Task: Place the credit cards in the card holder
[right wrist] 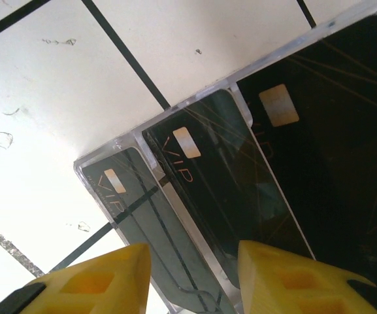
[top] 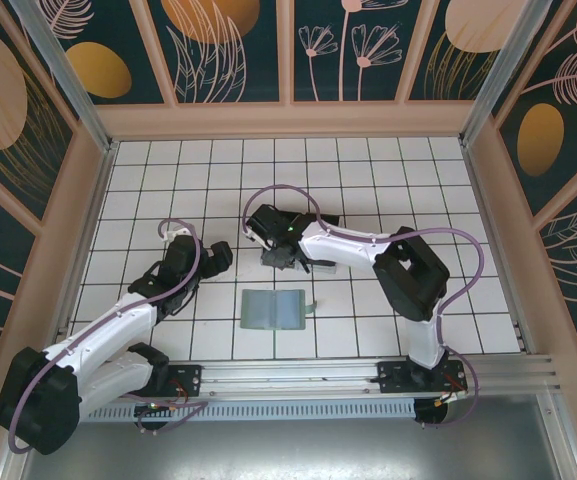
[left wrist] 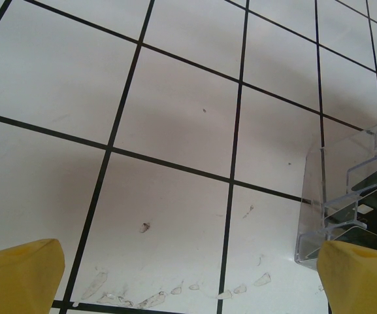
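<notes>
Right wrist: right jaws spread over cropped credit cards [right wrist: 214, 183] in clear rack [right wrist: 201, 97]; left jaws spread.

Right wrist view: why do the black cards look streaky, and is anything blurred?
Right wrist view: light glints off edges of the clear rack across the black cards; the near yellow jaws look slightly soft. Left wrist view: a broad soft shadow crosses the tiles.
</notes>
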Robot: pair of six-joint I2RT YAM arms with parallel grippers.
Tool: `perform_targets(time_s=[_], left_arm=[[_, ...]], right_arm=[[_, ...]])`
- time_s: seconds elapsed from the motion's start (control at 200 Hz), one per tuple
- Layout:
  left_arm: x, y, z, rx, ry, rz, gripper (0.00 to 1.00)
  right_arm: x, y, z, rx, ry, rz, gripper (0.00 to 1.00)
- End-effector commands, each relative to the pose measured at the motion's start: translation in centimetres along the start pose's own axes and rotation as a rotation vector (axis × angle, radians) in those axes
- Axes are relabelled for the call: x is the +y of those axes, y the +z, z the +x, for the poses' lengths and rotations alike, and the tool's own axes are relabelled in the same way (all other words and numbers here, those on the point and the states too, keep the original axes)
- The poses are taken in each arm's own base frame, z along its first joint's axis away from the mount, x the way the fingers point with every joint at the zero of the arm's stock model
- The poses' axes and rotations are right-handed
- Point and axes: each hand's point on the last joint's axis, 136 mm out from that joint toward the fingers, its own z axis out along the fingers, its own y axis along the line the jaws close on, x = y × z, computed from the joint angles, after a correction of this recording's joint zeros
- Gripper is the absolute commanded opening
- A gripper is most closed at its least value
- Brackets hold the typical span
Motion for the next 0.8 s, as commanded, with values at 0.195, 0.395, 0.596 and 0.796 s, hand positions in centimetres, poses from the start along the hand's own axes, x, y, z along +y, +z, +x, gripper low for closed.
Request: perform_targets(time_s=[0.195, 0.395, 0.596, 0.796], left_arm=[[0.0, 0.2, -0.4, -0.017, -0.019, 0.005, 0.99], [0.0, 0.3, -0.3, -0.013, -0.021, 0.002, 0.99], [0.0, 0.4, -0.3, -0.011, -0.025, 0.0, 0.99], [-0.1, 0.5, -0.3, -0.007, -0.021, 0.003, 0.99]], right_arm=[[2.0, -1.0, -0.2, 0.022, -0.05, -0.026, 0.34], [2.5, -1.4, 0.0, 0.021, -0.054, -0.035, 0.28], [1.7, -2.0, 0.1, 0.02, -0.059, 0.006, 0.33], [-0.8, -3.7, 1.4, 0.019, -0.034, 0.065, 0.4]])
